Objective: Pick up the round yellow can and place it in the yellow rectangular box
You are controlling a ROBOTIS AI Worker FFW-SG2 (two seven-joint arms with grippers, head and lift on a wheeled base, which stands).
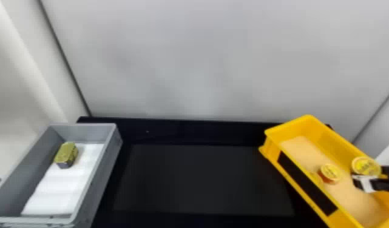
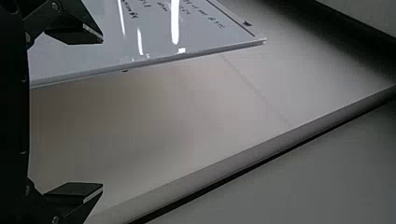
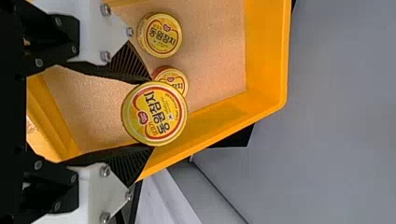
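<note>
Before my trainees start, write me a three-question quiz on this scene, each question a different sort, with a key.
1. True or false: the right gripper holds a round yellow can.
2. Multiple choice: besides the held can, how many round cans can be seen in the yellow rectangular box? A. none; B. two; C. five.
3. Fill in: the sheet lining the gray box is ___.
Key: 1. True. 2. B. 3. White.

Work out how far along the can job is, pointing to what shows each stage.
The pick-up looks done: a can sits between the fingers of the right gripper. In hand is the placing, with that can held over the yellow box. Two other cans are already in the box. Left, it seems: setting the held can down and letting go.
</note>
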